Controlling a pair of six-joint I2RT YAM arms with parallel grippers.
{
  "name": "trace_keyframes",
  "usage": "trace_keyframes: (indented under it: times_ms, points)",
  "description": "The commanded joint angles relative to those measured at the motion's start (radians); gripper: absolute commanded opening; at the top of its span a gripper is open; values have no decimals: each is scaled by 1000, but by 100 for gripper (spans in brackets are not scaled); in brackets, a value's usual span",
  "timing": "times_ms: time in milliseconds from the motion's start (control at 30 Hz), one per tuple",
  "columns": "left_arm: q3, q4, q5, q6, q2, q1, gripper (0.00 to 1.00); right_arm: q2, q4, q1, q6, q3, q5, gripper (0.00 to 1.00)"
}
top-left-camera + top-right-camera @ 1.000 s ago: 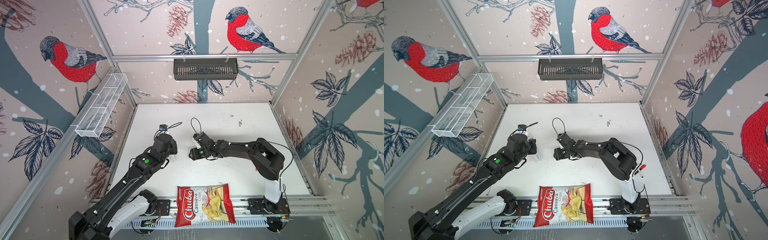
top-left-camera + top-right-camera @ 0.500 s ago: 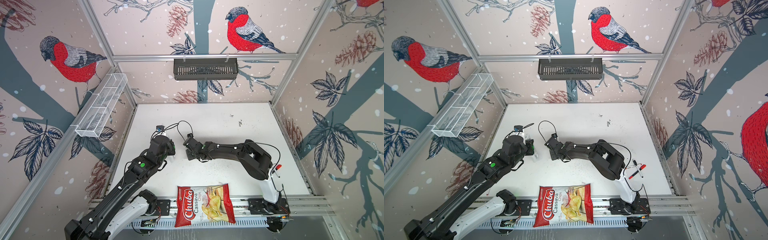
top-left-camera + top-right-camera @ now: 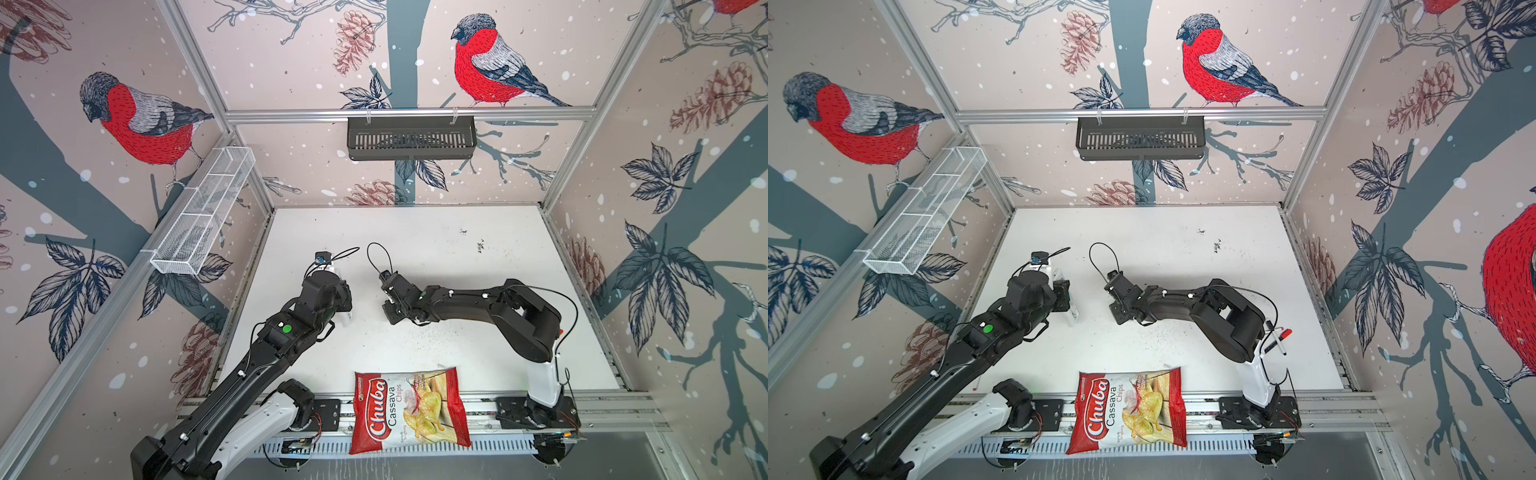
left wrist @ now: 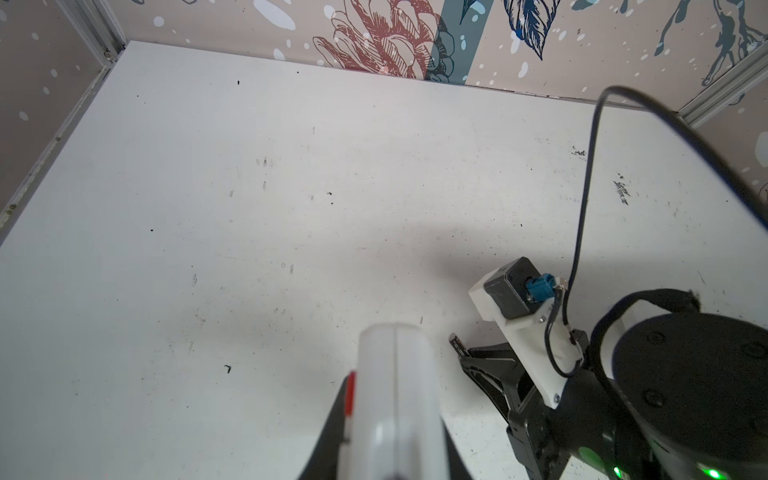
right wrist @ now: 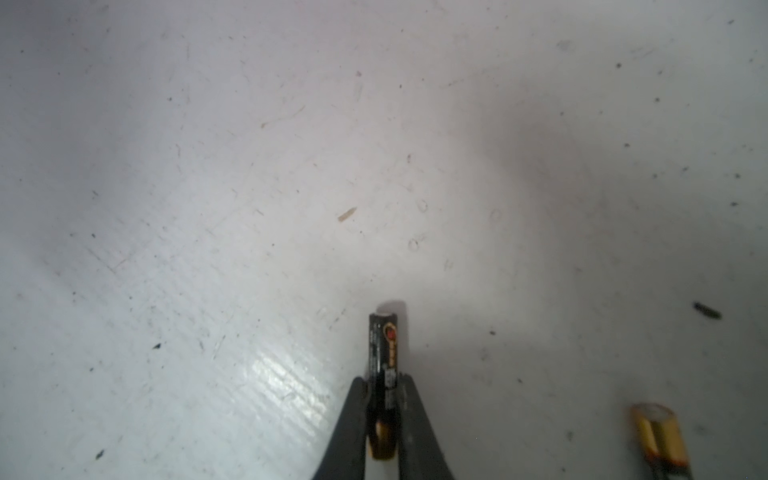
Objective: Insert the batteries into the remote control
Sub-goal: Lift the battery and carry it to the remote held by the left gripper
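Black, gold-ended cylindrical battery point(image 5: 384, 345) is clamped between the closed jaws of the right gripper point(image 5: 384, 390), over the scuffed white tabletop point(image 5: 208, 166). A second gold-and-black battery point(image 5: 660, 440) is seen lying on that surface nearby. The slim white plastic remote control point(image 4: 392, 374) is held fast in the closed left gripper point(image 3: 1063, 296), well apart from both.

Left arm point(image 3: 266, 353) stretched forward, left claw point(image 4: 390, 415) clamped shut, right arm point(image 3: 469, 303) bent inward, right claw point(image 5: 382, 386) shut
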Motion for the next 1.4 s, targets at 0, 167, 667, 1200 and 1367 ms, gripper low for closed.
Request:
trace_keyframes:
  times_ms: [0,167,667,1200,1367]
  points:
    - [-4,37,30,-4,6,1,0,0,-129,-14,-84,-23,-41,12]
    - [-11,62,83,-5,29,3,0,-23,-124,-18,-145,-42,-36,9]
    - [-296,478,289,-187,-1,3,0,-441,269,-26,-232,-424,-214,8]
    - [-588,838,324,-287,-106,3,0,-411,557,-15,-211,-493,-362,8]
    - [-623,832,312,-284,-127,3,0,-363,655,-7,-221,-511,-401,7]
